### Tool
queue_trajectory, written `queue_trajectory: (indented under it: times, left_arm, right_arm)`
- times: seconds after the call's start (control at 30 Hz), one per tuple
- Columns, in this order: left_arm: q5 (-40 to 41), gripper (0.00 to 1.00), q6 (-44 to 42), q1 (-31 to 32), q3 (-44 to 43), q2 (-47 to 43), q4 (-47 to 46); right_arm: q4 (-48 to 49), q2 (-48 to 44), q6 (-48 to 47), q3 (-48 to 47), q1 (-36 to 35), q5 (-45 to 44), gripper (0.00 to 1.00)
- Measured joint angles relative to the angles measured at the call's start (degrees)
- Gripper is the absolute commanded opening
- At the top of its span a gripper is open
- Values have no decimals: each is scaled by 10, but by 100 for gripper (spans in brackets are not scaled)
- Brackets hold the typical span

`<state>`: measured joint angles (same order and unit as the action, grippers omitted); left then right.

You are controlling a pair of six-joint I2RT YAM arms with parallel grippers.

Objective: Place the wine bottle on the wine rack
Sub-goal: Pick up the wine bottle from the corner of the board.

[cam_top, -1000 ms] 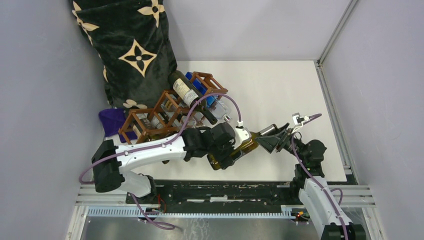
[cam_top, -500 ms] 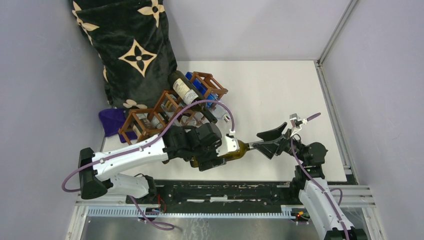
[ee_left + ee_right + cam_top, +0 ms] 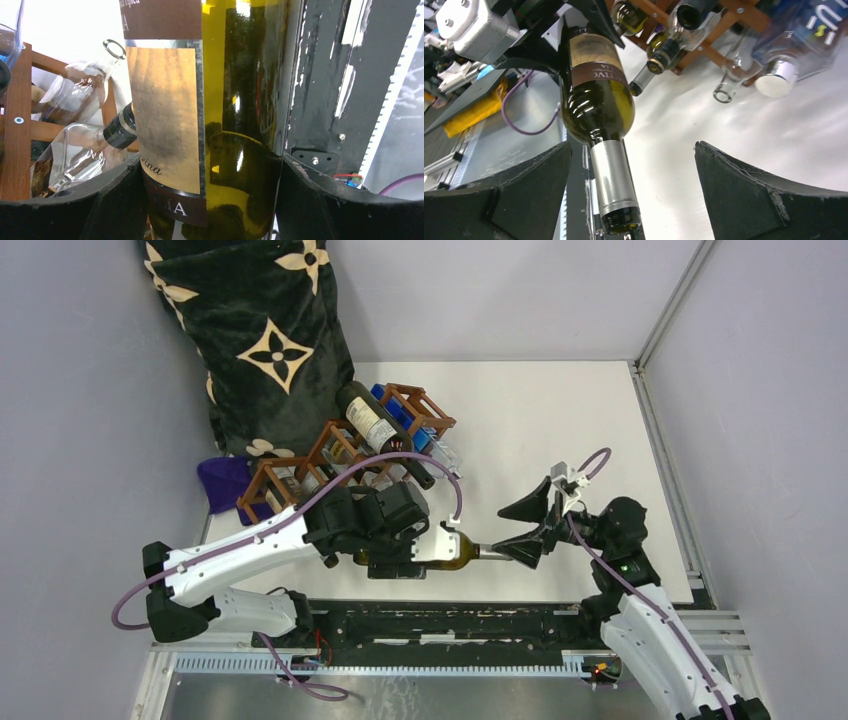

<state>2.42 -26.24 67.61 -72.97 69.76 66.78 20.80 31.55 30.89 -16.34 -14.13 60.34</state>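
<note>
The wine bottle, olive-green glass with a gold and brown label, lies level just above the table's near edge, its silver-foiled neck pointing right. My left gripper is shut on its body, and both black fingers press the glass beside the label. My right gripper stands wide open around the neck, which lies nearer one finger without touching it. The reddish-brown wine rack stands at the back left, behind the left arm.
The rack holds several bottles, among them a dark one on top and a blue one. A black cushion with beige flowers leans behind it, with a purple cloth beside it. The black rail borders the near edge.
My left arm has drawn back to the left and up, turning the bottle level. The right gripper has followed its neck, open throughout.
</note>
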Motion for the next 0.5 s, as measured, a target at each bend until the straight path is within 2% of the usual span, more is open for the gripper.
queue_trajectory:
  times: [0.13,0.3,0.5]
  left_arm:
    - [5,2,-23,0,-2,0,19]
    - [4,2,-40,0,-8,11,35]
    - [3,2,-42,1,-20,27,40]
  right_arm:
    - [-115,26,-86,-48,-40,-1,98]
    - [-210,60,-156,-75,-82,-16,97]
    - [-285,104,-207,-97,-142,-39,89]
